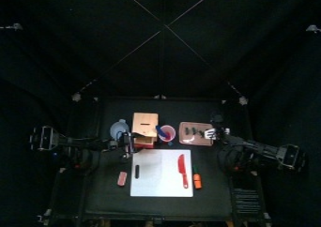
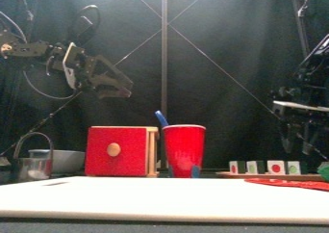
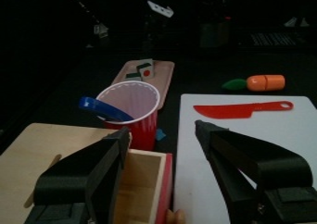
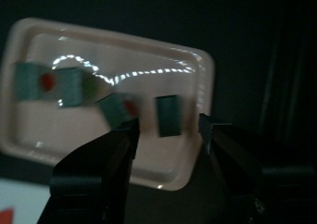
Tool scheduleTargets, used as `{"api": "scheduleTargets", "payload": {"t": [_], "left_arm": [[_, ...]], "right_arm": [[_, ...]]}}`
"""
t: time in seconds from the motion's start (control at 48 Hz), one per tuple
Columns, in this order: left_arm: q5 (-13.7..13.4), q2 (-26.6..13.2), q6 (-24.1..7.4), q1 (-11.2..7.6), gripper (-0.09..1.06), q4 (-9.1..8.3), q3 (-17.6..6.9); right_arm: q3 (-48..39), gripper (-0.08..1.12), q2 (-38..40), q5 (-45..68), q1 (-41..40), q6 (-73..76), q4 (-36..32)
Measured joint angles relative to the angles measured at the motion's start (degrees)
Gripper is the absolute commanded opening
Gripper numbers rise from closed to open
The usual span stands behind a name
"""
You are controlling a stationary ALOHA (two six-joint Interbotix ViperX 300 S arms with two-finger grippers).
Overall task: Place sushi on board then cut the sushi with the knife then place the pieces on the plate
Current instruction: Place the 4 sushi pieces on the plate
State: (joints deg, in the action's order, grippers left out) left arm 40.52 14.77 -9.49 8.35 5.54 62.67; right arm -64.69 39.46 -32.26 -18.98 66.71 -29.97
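While the left gripper [image 3: 161,133] is being held raised above the table's left half, with its jaws spread wide and nothing between them, the right gripper [image 4: 168,126] is being hung over the pink tray [image 4: 124,47], its jaws likewise standing apart. The sushi pieces [image 4: 33,80] are lying separated on that tray. One of them is sitting just between the right jaw tips, though no contact with either jaw is being shown. The tray is resting behind the white cutting board [image 1: 157,179] and just beside the red cup [image 1: 166,133], from which a blue knife [image 2: 162,118] is sticking up. The red knife [image 1: 183,167] is lying flat on the board's right half. The wooden box [image 1: 145,124] with the red drawer front is standing to the left of the cup. An orange toy food [image 3: 264,81] is lying off the board's right edge. Near the table's left side, a metal pail [image 2: 37,165] and a blue-grey bowl [image 2: 67,160] are being seen side by side.
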Motion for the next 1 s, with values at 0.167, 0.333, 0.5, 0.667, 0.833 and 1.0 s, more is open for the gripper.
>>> {"api": "scheduleTargets", "payload": {"t": [0.167,0.333,0.5,0.667,0.833,1.0], "left_arm": [[0.0,0.0,-0.09,0.0,0.93,-0.18,-0.88],[0.0,0.0,-0.09,0.18,0.93,-0.35,-1.41],[0.0,0.0,0.0,0.0,0.93,-0.35,-2.37],[0.0,0.0,0.0,-0.62,0.93,-0.35,-2.72],[0.0,0.0,0.18,-1.49,0.93,-0.09,-2.64],[0.0,0.0,0.18,-1.85,0.93,1.85,-1.49]], "right_arm": [[1.23,0.87,0.44,8.7,9.67,-3.69,2.29],[4.57,0.87,-5.71,29.62,15.38,-6.33,-7.12],[8.61,0.87,-14.15,41.04,16.61,-7.21,-19.42],[10.37,0.87,-16.7,40.69,13.27,-9.32,-25.75],[11.16,0.87,-16.7,40.69,10.63,-9.49,-26.1],[11.16,0.87,-16.7,40.69,10.2,-9.58,-26.19]]}}
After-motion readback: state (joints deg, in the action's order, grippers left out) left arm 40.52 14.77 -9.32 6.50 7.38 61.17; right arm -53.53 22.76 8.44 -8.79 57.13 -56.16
